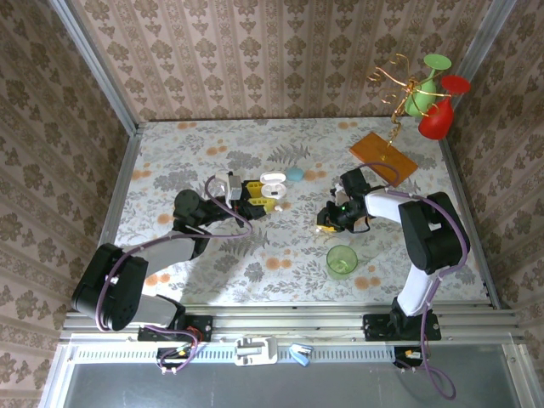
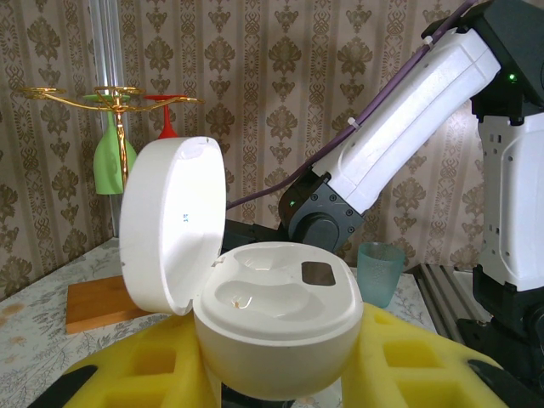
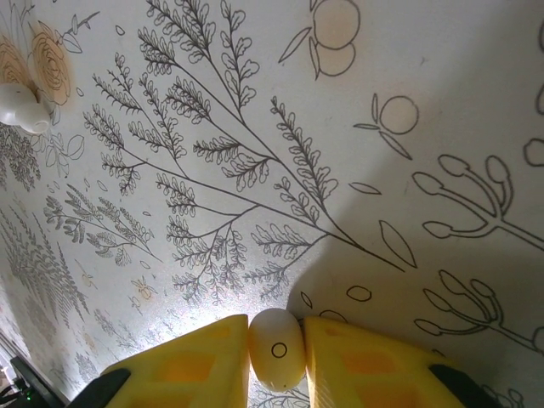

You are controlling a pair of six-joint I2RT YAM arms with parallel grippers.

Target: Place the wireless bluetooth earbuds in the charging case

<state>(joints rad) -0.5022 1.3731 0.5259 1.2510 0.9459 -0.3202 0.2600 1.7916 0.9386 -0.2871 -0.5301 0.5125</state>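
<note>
My left gripper (image 2: 280, 374) is shut on a white charging case (image 2: 276, 319), clamped between its yellow foam pads (image 2: 416, 361). The case's lid (image 2: 170, 225) stands open to the left, and both moulded wells show nothing inside. In the top view this gripper (image 1: 262, 197) sits left of centre. My right gripper (image 3: 277, 340) is down at the tabletop, its yellow pads (image 3: 191, 365) pressed against both sides of a small white earbud (image 3: 277, 355). From above, that gripper (image 1: 327, 223) is right of centre. A second white earbud (image 3: 19, 106) lies on the cloth near the centre.
A pale blue glass cup stands just beyond the left gripper. A green cup (image 1: 342, 261) stands close in front of the right gripper. At the back right, an orange board (image 1: 382, 155) carries a gold rack with hanging glasses (image 1: 429, 102). Patterned walls enclose the table.
</note>
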